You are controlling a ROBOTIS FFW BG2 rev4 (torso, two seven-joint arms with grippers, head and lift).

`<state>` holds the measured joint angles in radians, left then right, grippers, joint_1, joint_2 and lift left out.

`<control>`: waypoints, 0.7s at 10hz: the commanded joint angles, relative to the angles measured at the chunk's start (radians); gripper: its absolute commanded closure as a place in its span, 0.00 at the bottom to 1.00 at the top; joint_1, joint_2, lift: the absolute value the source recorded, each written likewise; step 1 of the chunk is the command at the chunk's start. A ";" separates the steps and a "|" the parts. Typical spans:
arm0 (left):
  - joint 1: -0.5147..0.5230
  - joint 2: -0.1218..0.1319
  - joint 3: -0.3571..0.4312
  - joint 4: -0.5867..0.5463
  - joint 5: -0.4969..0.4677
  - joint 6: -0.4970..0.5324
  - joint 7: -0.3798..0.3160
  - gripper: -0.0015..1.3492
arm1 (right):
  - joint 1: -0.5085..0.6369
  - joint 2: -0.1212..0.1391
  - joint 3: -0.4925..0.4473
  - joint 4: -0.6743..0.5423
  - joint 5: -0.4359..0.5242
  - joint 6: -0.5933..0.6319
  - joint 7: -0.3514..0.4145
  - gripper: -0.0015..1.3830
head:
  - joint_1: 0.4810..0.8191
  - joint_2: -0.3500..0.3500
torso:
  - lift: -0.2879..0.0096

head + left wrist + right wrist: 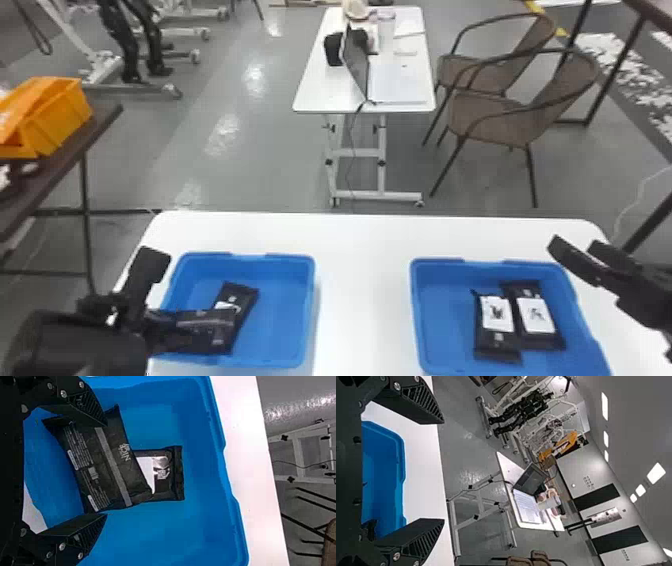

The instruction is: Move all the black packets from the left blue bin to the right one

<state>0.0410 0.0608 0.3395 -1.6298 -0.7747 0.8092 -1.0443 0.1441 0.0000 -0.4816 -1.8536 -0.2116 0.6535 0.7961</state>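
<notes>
My left gripper [171, 299] is over the near-left part of the left blue bin [287, 310]. Two black packets lie there, the upper packet [212, 322] partly covering another packet [246, 300]. In the left wrist view my left gripper [105, 469] has its fingers wide apart, the upper packet [109, 463] crossing the gap, the other packet [173, 473] beyond it. The right blue bin [442, 320] holds two packets side by side, a left one [497, 320] and a right one [537, 315]. My right gripper [575, 245], also [443, 471] in its wrist view, stands open above that bin's far-right corner.
Both bins stand on a white table [362, 280], with a strip of tabletop between them. Beyond the table are a smaller desk [320, 92] with a laptop, and brown chairs [492, 117]. An orange crate [60, 117] sits on a dark side table at the left.
</notes>
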 commanded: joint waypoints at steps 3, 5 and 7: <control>0.007 0.024 0.013 0.011 -0.081 0.016 -0.062 0.18 | 0.002 0.001 0.000 0.007 -0.008 0.000 0.000 0.10 | 0.63 0.65 | 0.97; -0.021 0.031 0.012 0.045 -0.107 -0.015 -0.057 0.18 | 0.002 0.001 0.000 0.007 -0.014 0.000 0.000 0.10 | 0.63 0.69 | 0.97; -0.059 0.047 -0.017 0.110 -0.100 -0.059 -0.054 0.18 | 0.000 0.001 0.003 0.010 -0.018 0.000 0.000 0.10 | 0.63 0.69 | 0.97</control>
<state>-0.0083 0.1032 0.3327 -1.5368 -0.8706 0.7580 -1.0982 0.1457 0.0000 -0.4795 -1.8446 -0.2289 0.6537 0.7961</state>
